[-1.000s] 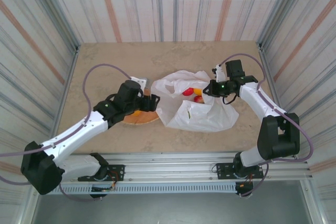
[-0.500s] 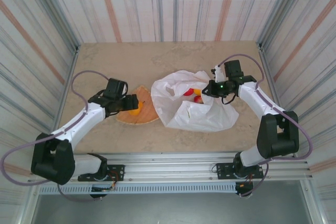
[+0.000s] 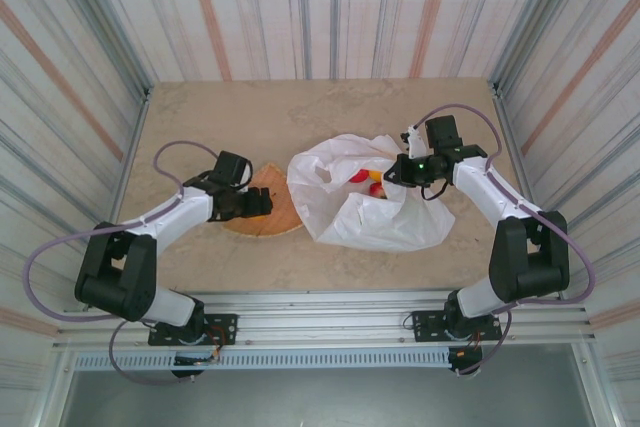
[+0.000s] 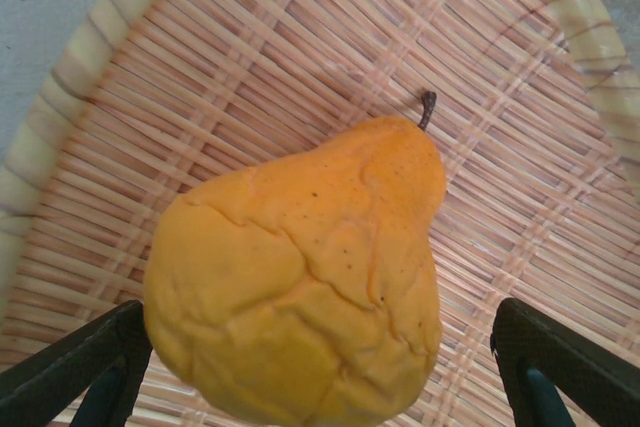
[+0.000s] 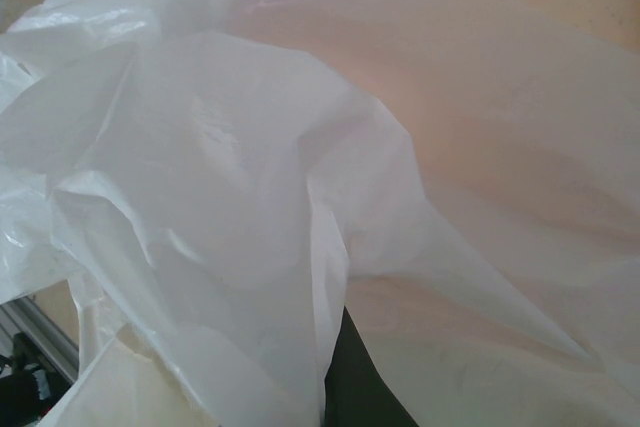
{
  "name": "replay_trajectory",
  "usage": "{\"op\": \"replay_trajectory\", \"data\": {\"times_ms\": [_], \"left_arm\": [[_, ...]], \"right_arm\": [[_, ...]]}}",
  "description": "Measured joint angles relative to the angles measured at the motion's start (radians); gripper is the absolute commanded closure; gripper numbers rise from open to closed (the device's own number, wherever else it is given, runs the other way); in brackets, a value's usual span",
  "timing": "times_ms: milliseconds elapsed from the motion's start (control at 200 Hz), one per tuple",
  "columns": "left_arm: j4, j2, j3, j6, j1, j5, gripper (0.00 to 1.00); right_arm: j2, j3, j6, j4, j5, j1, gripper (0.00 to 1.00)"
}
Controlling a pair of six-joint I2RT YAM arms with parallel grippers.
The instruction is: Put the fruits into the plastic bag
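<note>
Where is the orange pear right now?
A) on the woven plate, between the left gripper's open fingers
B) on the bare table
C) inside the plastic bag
A: the pear lies on the woven plate, with the left gripper open around it.

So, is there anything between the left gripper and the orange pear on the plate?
Nothing visible. The left gripper is open right over the pear, its jaws standing wide on both sides of it. The pear lies on the woven plate, and nothing covers it.
</note>
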Motion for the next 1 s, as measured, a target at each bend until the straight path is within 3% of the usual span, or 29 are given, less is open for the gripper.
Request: {"op": "replay_trajectory", "data": {"times_ms": [346, 777, 1002], "left_arm": [[0.034, 0.035, -0.013, -0.004, -0.037, 0.01, 0.14], [0.059, 0.055, -0.016, -0.004, -0.039, 0.01, 0.33], [0.064, 0.059, -0.016, -0.004, -0.039, 0.01, 0.36]], "right_arm": [[0.026, -0.001, 0.007, 0.015, 0.0, 0.013, 0.96], [0.026, -0.001, 0.007, 0.014, 0.0, 0.015, 0.96], [0.026, -0.001, 0.007, 0.014, 0.0, 0.019, 0.95]]}}
